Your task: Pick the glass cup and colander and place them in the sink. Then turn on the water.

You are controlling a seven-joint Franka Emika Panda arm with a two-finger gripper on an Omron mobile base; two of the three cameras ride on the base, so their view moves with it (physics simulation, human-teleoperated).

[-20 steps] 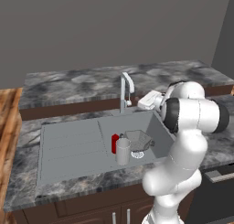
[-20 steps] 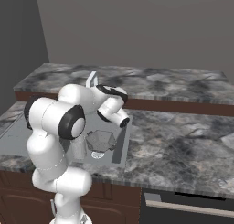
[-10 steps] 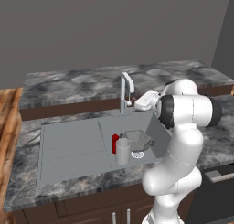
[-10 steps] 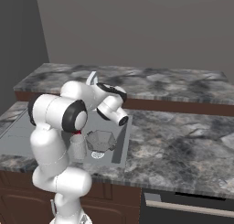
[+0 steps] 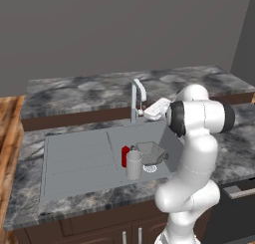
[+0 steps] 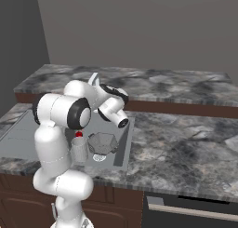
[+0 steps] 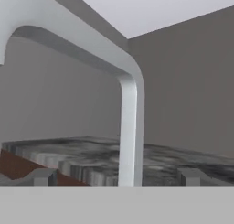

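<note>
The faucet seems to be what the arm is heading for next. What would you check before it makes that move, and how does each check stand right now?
1. Glass cup in the sink: ok, it stands upright in the basin.
2. Colander in the sink: ok, it sits beside the cup, over the drain.
3. Pincer open: ok, its jaws stand wide with nothing between them.
4. Pincer lined up with the faucet: ok, the hand view looks straight at the pale arch close up.
5. Water running: not ok, no stream falls from the spout.
6. Small red cylinder clear of the faucet: ok, it stands low in the basin by the cup.
</note>
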